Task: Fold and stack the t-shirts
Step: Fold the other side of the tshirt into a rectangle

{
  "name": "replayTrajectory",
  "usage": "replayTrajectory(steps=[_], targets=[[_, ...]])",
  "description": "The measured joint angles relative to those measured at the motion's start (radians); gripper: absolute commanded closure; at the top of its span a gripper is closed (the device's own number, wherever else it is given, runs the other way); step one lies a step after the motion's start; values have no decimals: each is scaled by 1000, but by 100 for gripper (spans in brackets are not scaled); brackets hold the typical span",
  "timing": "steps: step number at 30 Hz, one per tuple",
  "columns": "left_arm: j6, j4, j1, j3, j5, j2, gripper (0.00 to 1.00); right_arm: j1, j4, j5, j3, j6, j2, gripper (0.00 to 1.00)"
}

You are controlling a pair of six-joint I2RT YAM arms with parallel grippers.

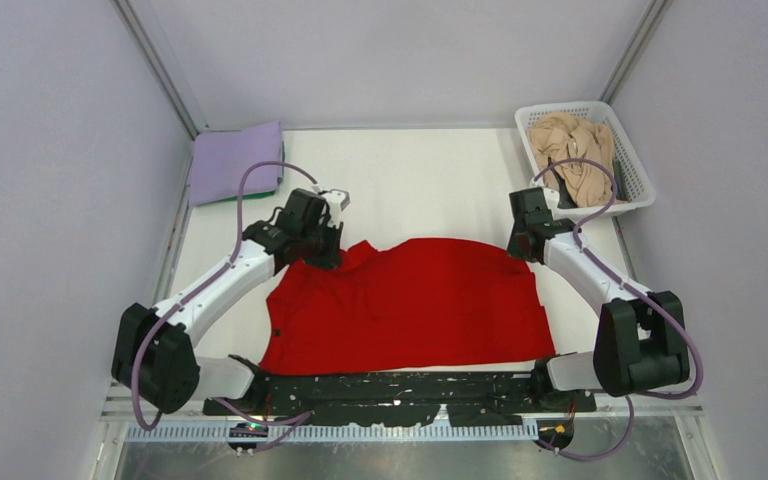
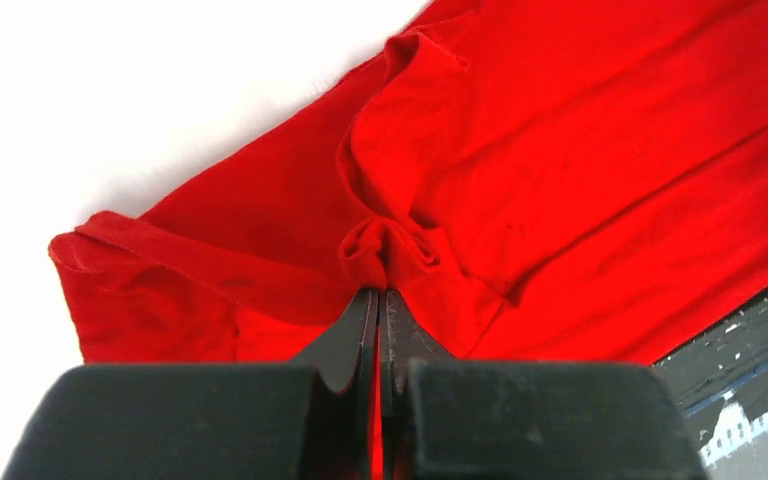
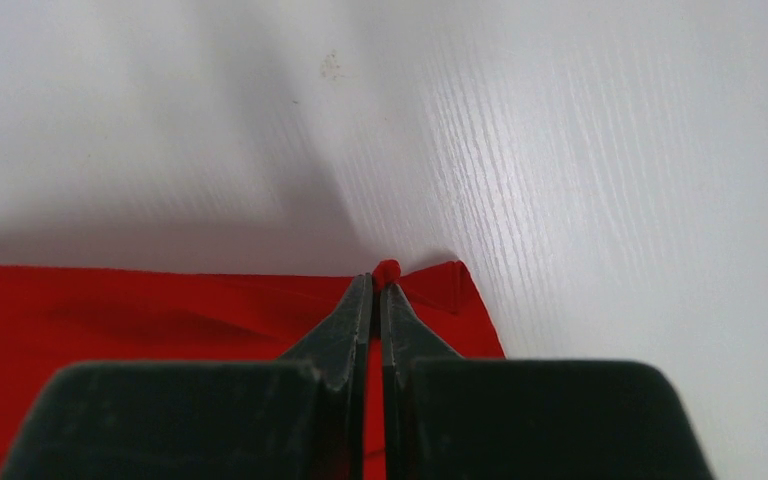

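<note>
Two holds: left gripper (image 2: 378, 292) and right gripper (image 3: 376, 280), each clamped on the far edge of the red t-shirt (image 1: 410, 305), which lies spread on the table (image 1: 420, 190); apparently to carry that edge over for a fold.

Your top camera looks down from above and behind the arm bases over the whole table (image 1: 410, 190). Your wrist cameras ride close behind the left gripper (image 2: 378, 295) and right gripper (image 3: 378, 282), facing forward. All three share the red t-shirt (image 1: 410, 300).
</note>
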State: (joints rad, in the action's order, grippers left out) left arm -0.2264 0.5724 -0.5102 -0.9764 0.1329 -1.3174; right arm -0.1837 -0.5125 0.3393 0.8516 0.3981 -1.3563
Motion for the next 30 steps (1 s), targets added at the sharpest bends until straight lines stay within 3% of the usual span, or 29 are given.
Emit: replayTrajectory(steps=[14,30], targets=[[-84,18,-62,161,-35,264,100,0,-82,-1,-37,-11,136,95],[-221,171,-87,214,-62,509,100,0,-251,36,-47,2,255,94]])
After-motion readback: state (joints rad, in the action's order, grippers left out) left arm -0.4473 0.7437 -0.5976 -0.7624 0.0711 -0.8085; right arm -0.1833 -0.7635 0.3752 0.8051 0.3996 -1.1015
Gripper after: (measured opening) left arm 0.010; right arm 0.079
